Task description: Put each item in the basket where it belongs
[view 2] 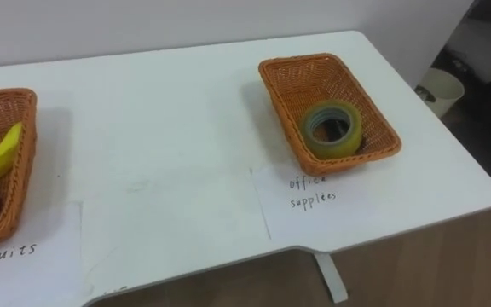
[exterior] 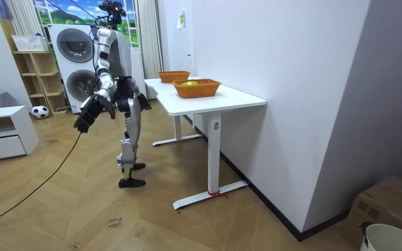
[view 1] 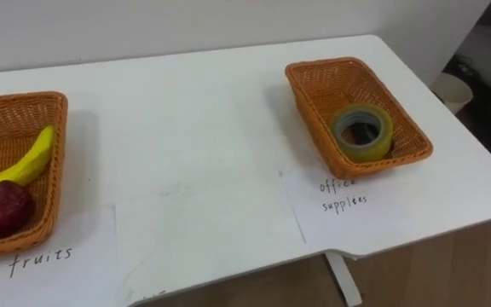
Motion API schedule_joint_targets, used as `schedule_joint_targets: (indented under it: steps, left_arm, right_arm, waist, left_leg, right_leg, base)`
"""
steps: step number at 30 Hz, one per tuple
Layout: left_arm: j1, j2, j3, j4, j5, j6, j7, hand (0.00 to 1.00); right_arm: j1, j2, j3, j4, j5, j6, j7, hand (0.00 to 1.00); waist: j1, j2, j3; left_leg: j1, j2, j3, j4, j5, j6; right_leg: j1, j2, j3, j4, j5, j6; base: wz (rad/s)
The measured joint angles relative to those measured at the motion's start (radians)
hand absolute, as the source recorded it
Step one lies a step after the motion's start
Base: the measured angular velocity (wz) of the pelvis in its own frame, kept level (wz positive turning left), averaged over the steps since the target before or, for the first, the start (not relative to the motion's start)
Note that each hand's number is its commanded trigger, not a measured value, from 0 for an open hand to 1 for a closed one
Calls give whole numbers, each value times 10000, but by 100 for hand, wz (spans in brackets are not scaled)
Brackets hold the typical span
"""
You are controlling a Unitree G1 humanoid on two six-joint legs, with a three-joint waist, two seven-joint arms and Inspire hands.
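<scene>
Head-camera and room views of a sorting bench. On the white table [view 1: 186,128], at the far left, sits a wicker basket [view 1: 20,97] holding a banana [view 1: 24,162], which lies slanted along its inner side, and a dark red fruit [view 1: 2,207] touching the banana's lower end. A sheet of paper [view 1: 83,256] with a handwritten word lies just in front of this basket. Well apart, toward the table's right end, stands a second wicker basket [view 1: 314,92]; a roll of tape [view 1: 366,154] leans against its near wall. A second handwritten sheet [view 1: 382,213] lies at that basket's front edge. Beyond the table's right end a pale bin [view 1: 450,89] stands on the floor. In the room view the robot stands on the wooden floor a little back from the table, on the room view's left, with washing machines [exterior: 75,63] behind it. Its left hand [exterior: 144,102] hangs toward the table and its right hand [exterior: 82,124] hangs behind its hip; the fingers of both are wide open.
</scene>
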Motion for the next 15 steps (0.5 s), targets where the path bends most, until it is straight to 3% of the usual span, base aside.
schedule_joint_targets:
  steps: [5, 8, 11, 15]
  left_arm:
    - [6, -214, -100, 8, -73, -177, -50, 0]
    - [-6, -427, -201, 19, -72, -251, -51, 0]
    - [-31, -460, -504, 115, -82, -465, -51, 0]
    - [-14, -461, -663, 279, -71, -558, -51, 0]
  right_arm:
    - [-27, 598, 1196, 687, 233, -137, 758, 0]
    - [-77, 714, 2075, 1137, 343, -247, 1186, 0]
    - [-155, 887, 2899, 1446, 374, -255, 1546, 0]
    - [-440, 952, 3833, 1794, 284, -253, 2064, 0]
  waist:
    - [90, 252, 26]
    - [379, 366, 30]
    - [636, 408, 37]
    - [724, 446, 52]
  left_leg:
    - [35, -9, -5, 14, -3, 6]
    - [38, -6, 58, 6, -4, 5]
    - [23, -9, 31, 8, -4, 3]
    - [62, -17, -82, 11, -4, 4]
  right_leg:
    - [30, -10, 21, -2, -5, -6]
    - [5, -1, 108, -10, -9, -12]
    - [14, -1, 85, -15, -11, -15]
    - [118, -9, -21, -49, -12, -13]
  base:
    - [0]
    - [-5]
    - [0]
    - [10]
